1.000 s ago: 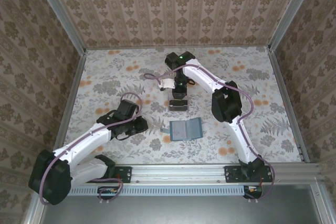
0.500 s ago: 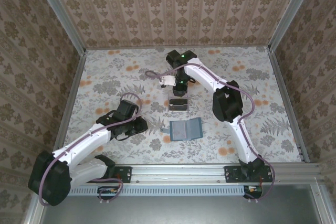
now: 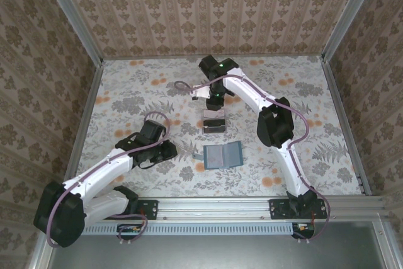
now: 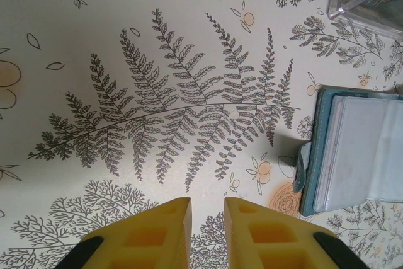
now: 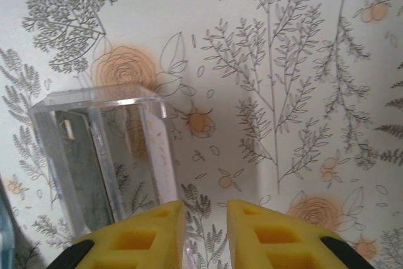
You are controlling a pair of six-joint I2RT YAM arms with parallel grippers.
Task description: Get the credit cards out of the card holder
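- One change stands out to us: in the top view the right gripper (image 3: 213, 99) has drawn back toward the far side of the table (image 3: 126, 92), so the clear tray (image 3: 214, 124) it hung over a second ago now sits uncovered in front of it.
- Its yellow fingers (image 5: 151, 231) have eased a little apart, and we see only patterned tabletop in the narrow gap between them. They grasp nothing.
- From the right wrist we see a greyish card (image 5: 75, 168) inside the tray, behind its clear wall. We read this as a card just dropped off and the arm backing out.
- We see no movement in the left gripper (image 4: 206, 203). It hovers low over the fern print, fingers slightly parted and empty, with the card holder (image 4: 356, 149) lying just to one side of it.
- We find the card holder (image 3: 221, 155) lying open and flat on the table, between the two arms and nearer the bases than the tray, in the same spot as before. Neither gripper touches it.
- Whether any credit cards are left in its blue-grey pockets we cannot tell. The inside looks pale and smooth from the left wrist.
- For the task, we judge that one delivery is done. Next would be a check of the pockets and, if a card remains, another pull.
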